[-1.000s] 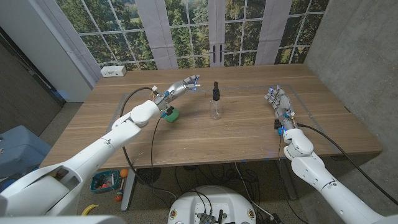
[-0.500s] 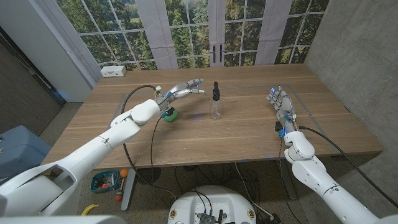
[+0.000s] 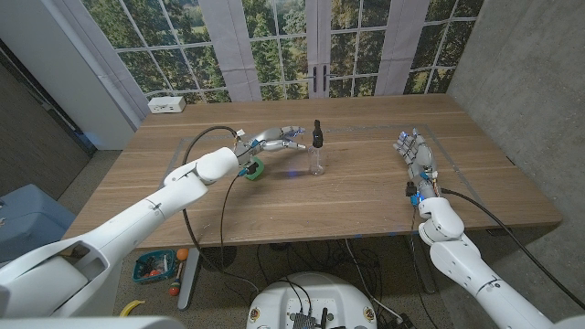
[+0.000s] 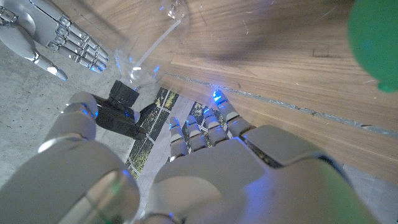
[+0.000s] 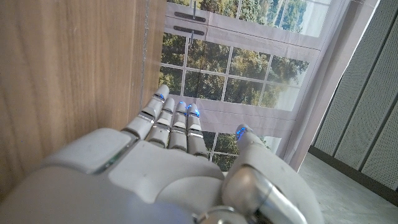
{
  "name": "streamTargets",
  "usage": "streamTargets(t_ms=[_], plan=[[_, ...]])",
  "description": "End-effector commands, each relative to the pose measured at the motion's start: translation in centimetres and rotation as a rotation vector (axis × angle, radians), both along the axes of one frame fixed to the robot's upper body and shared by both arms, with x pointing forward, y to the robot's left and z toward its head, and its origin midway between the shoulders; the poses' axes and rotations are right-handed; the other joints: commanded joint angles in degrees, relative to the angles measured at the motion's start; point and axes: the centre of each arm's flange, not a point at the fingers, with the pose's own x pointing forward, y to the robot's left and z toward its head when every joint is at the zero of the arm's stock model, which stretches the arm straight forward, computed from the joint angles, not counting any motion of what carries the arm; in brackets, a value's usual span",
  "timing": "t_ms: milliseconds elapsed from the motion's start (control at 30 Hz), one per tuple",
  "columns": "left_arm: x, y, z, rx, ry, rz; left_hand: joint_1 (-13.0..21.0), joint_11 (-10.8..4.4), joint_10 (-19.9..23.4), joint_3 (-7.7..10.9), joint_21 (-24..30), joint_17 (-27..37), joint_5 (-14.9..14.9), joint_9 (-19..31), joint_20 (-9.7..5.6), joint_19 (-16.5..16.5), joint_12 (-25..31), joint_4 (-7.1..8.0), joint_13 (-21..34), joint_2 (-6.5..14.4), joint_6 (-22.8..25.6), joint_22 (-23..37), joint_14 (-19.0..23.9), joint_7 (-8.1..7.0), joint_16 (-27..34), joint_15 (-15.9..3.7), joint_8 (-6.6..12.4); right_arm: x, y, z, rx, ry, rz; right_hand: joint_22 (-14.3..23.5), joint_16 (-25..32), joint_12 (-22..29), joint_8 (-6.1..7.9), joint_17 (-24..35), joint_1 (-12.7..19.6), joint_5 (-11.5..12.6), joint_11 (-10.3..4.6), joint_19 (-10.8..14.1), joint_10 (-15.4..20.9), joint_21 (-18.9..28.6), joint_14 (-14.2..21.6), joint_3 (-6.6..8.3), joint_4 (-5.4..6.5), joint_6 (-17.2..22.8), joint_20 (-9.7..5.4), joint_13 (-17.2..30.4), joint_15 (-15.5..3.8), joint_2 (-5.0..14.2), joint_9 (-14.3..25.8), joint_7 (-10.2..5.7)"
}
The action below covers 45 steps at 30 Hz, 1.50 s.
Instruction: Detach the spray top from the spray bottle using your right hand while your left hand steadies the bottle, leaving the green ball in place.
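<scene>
Left hand (image 3: 279, 138) open beside spray bottle (image 3: 317, 157) | bottle clear, upright

Upright capped spray bottle (image 3: 317, 149), green ball (image 3: 253, 168) nearby

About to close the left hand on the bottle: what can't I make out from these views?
- Head view: whether the left hand touches the spray bottle; too small.
- Head view: green ball, partly behind the left forearm.
- Left wrist view: bottle body clear and blurred; spray top partly behind the thumb.
</scene>
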Motion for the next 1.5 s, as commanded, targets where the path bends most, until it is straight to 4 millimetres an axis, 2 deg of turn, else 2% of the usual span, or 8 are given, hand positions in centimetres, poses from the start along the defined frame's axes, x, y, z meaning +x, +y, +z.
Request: streamTargets(t_ms=[33, 700, 900, 1067, 1200, 1333, 1367, 1500], plan=[[0.9, -1.2, -1.0, 0.033, 0.050, -0.007, 1.56, -0.26, 1.22, -0.97, -0.36, 0.21, 0.74, 0.10, -0.07, 0.98, 0.40, 0.06, 0.08, 0.17, 0.88, 0.14, 0.98, 0.00, 0.35, -4.25, 0.02, -0.4, -0.4, -0.3, 0.008, -0.002, -0.011, 0.09, 0.08, 0.19, 0.38, -0.09, -0.15, -0.17, 0.20, 0.27, 0.28, -0.39, 0.45, 0.13, -0.24, 0.40, 0.46, -0.04, 0.10, 0.34, 0.23, -0.07], [2.9, -3.0, -2.8, -0.028, 0.169, -0.096, 5.71, -0.77, 1.59, -3.31, -1.50, 0.17, 1.56, 0.13, -0.83, 3.39, -0.02, 0.36, 0.11, 0.65, -0.33, 0.21, 3.49, 0.94, 0.63, -5.16, -1.15, -0.5, -1.0, -0.4, 0.012, 0.003, -0.023, 0.09, 0.04, 0.25, 0.40, -0.34, -0.63, -0.16, 0.26, 0.50, 0.53, -0.68, 0.61, 0.09, -0.65, 0.68, 0.63, -0.17, 0.36, 0.19, 0.24, 0.22], [3.3, -4.0, -3.0, -0.036, 0.190, -0.137, 7.88, -2.56, 2.55, -4.12, -1.98, 0.14, 1.95, 0.16, -0.67, 4.64, 0.11, 0.49, 0.11, 1.14, -0.43, 0.24, 4.77, 1.09, 0.65, -5.69, -1.45, -0.5, -1.1, -0.5, 0.019, 0.002, -0.022, 0.09, 0.07, 0.26, 0.39, -0.43, -0.78, -0.16, 0.31, 0.58, 0.62, -0.78, 0.78, 0.11, -0.79, 0.74, 0.77, -0.21, 0.52, 0.19, 0.25, 0.30], [3.5, -4.8, -3.1, -0.047, 0.196, -0.161, 12.12, -4.14, 3.69, -4.04, -2.73, 0.13, 1.64, 0.23, -0.62, 6.09, 0.08, 0.62, 0.10, 2.84, 1.33, 0.33, 5.91, 0.28, 0.44, -6.33, -0.97, -0.5, -1.1, -0.5, 0.021, 0.002, -0.025, 0.09, 0.04, 0.30, 0.38, -0.48, -0.87, -0.15, 0.35, 0.59, 0.72, -0.86, 0.75, 0.12, -0.88, 0.74, 0.82, -0.23, 0.52, 0.19, 0.25, 0.30], [3.7, -5.2, -3.4, -0.084, 0.204, -0.169, 17.97, -3.33, 6.38, -2.94, -3.85, 0.16, -1.29, 0.41, 1.20, 7.50, 0.32, 0.80, 0.15, 5.72, 3.70, 0.48, 7.67, 1.56, 0.36, -5.99, -0.48, -0.6, -1.1, -0.6, 0.019, 0.003, -0.027, 0.09, 0.02, 0.31, 0.39, -0.52, -0.94, -0.15, 0.37, 0.61, 0.74, -0.91, 0.74, 0.13, -0.94, 0.81, 0.86, -0.23, 0.54, 0.20, 0.25, 0.30], [3.7, -5.4, -3.7, -0.120, 0.192, -0.146, 25.13, -2.60, 16.07, -1.00, -5.23, 0.18, -5.81, 0.87, 2.66, 9.40, 2.77, 0.67, 0.60, 9.98, 9.82, 0.68, 11.58, 4.44, 0.92, -5.67, 0.79, -0.7, -1.2, -0.6, 0.023, 0.001, -0.029, 0.09, 0.01, 0.33, 0.38, -0.56, -1.02, -0.15, 0.34, 0.64, 0.78, -0.97, 0.74, 0.13, -1.00, 0.82, 0.84, -0.23, 0.54, 0.20, 0.26, 0.28], [3.7, -5.4, -3.8, -0.131, 0.191, -0.135, 27.05, -1.91, 18.86, -0.39, -5.30, 0.23, -6.16, 1.05, 3.17, 10.37, 3.53, 0.61, 0.79, 11.56, 12.07, 0.75, 12.72, 5.48, 1.07, -5.40, 1.32, -0.7, -1.2, -0.6, 0.019, 0.002, -0.030, 0.09, 0.01, 0.30, 0.38, -0.57, -1.04, -0.15, 0.34, 0.64, 0.73, -0.99, 0.75, 0.13, -1.01, 0.81, 0.88, -0.23, 0.53, 0.20, 0.26, 0.29], [3.5, -5.3, -4.0, -0.182, 0.167, -0.089, 32.72, -2.89, 31.83, 0.71, -5.45, 0.66, -6.19, 1.88, 3.50, 13.17, 8.04, 0.33, 2.26, 16.45, 21.29, 0.93, 20.45, 7.19, 3.15, -7.26, 3.85, -0.7, -1.2, -0.6, 0.019, 0.002, -0.030, 0.09, -0.01, 0.29, 0.37, -0.61, -1.12, -0.15, 0.27, 0.63, 0.70, -1.06, 0.75, 0.14, -1.07, 0.83, 0.89, -0.24, 0.54, 0.20, 0.26, 0.28]])
